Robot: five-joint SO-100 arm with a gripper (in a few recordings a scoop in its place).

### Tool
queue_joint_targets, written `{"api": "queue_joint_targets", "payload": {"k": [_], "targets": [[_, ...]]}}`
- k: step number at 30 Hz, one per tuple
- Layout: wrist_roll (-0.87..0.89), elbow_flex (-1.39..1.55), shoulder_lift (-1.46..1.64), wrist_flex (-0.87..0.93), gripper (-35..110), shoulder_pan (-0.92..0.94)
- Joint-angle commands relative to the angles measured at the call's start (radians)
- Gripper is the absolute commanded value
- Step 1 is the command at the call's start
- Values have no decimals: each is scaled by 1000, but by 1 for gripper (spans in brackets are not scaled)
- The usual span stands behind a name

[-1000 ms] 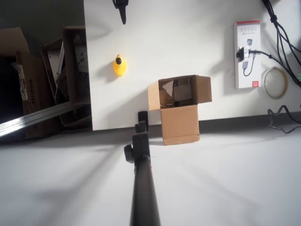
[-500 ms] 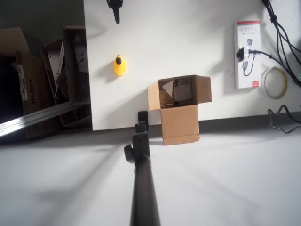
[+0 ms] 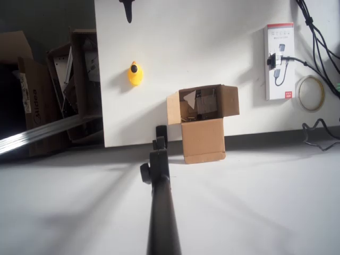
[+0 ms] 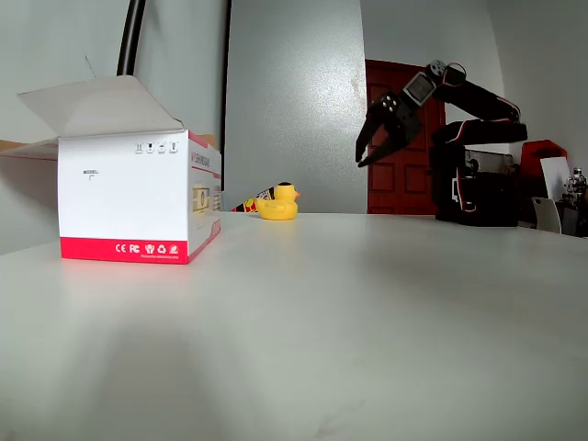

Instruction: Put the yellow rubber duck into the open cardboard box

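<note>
The yellow rubber duck (image 3: 135, 74) sits on the white table (image 3: 175, 48), left of and beyond the open cardboard box (image 3: 202, 114), whose flaps splay outward near the table's front edge. In the fixed view the duck (image 4: 278, 202) stands upright in the distance. My black gripper (image 4: 369, 158) hangs in the air to the right of the duck and above it, fingers pointing down and closed, holding nothing. In the overhead view just the gripper's tip (image 3: 127, 9) shows at the top edge, well beyond the duck.
A white carton with a red stripe (image 3: 280, 61) lies at the right, beside a tape roll (image 3: 311, 93) and cables (image 3: 319, 37). A black pole (image 3: 159, 202) reaches in from the bottom. Larger brown cartons (image 3: 32, 90) stand off the table's left edge.
In the overhead view the gripper's tip has drifted left and toward the top edge. The duck and the box have not moved.
</note>
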Motion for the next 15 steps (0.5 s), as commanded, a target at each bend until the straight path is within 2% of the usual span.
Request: {"api": "queue_joint_targets", "payload": {"k": [1,8,15], "targets": [[-6,-146,-155,3,0,0],[5,-253,-295,-14,-1,-31],[-38,-334,-561,-71,3,0]]}}
